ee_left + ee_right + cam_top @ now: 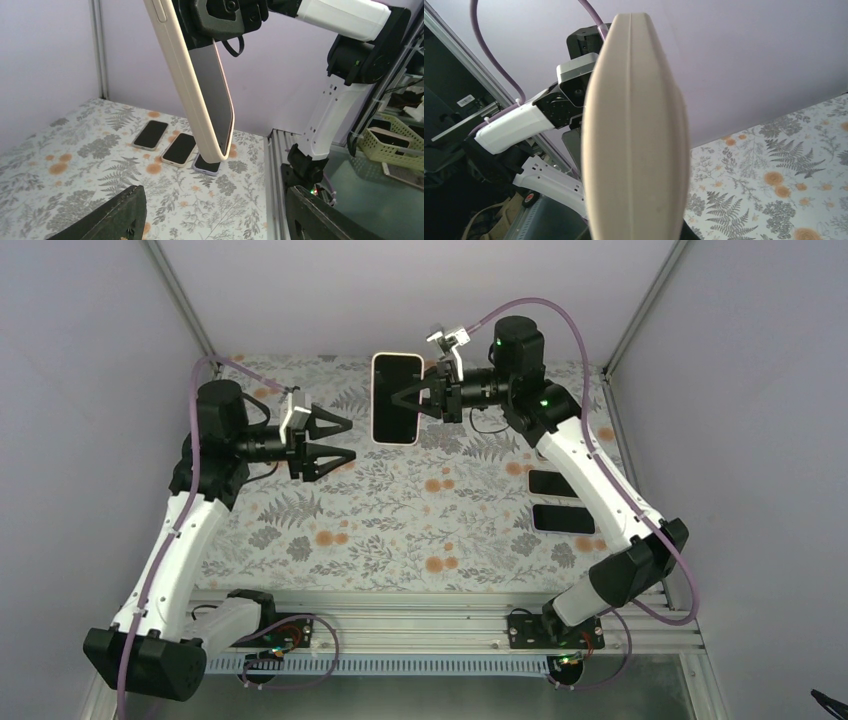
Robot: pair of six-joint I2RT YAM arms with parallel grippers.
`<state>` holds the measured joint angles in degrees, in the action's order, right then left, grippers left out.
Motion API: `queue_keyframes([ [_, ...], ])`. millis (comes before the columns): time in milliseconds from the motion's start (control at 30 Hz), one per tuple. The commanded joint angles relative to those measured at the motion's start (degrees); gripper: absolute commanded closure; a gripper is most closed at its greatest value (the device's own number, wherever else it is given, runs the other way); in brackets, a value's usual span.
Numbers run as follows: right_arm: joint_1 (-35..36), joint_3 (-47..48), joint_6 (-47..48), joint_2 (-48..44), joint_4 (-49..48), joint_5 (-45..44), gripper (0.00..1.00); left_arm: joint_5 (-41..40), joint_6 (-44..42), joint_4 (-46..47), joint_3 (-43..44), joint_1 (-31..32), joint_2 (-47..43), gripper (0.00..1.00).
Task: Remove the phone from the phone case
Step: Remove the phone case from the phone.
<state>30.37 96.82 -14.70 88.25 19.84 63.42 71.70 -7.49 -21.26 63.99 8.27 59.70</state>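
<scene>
Overhead first: the right gripper [412, 400] is clamped on the right edge of the phone case [397, 356], holding it upright in the air above the table [400, 540]. The phone [396, 400] sits inside the case, dark screen showing. The left gripper [342, 438] hangs left of the case, apart from it, jaws spread, nothing between them. Spare phones [550, 482] lie flat on the table, right of the case.

Left wrist: case tilted, cream side wall toward the lens, screen at a slant beside it. Own fingers [115, 215] show wide apart beneath the case, touching nothing. Three spare phones lie in a row behind the case's lower end.

Right wrist: the cream case fills the centre; the left arm shows behind it.
</scene>
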Motion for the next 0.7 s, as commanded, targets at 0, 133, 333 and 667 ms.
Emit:
queue_keyframes([
  [0,-0.66,-1.66,-5.01,-0.53,-6.70,5.01,0.96,1.93,1.87,3.75,-1.23,0.94,-0.77,0.32],
  [133,-0.66,-2.97,-6.45,-0.48,-8.54,6.09,0.96,2.34,3.81,5.58,-1.39,2.08,0.01,0.34],
  [333,-0.62,-3.21,-6.55,-0.58,-8.91,6.10,0.96,1.70,8.14,9.90,-2.31,3.75,1.61,0.39],
  [667,-0.66,-3.65,-7.58,-0.76,-9.87,6.51,0.96,-0.72,10.76,12.40,-1.73,5.55,3.85,0.52],
])
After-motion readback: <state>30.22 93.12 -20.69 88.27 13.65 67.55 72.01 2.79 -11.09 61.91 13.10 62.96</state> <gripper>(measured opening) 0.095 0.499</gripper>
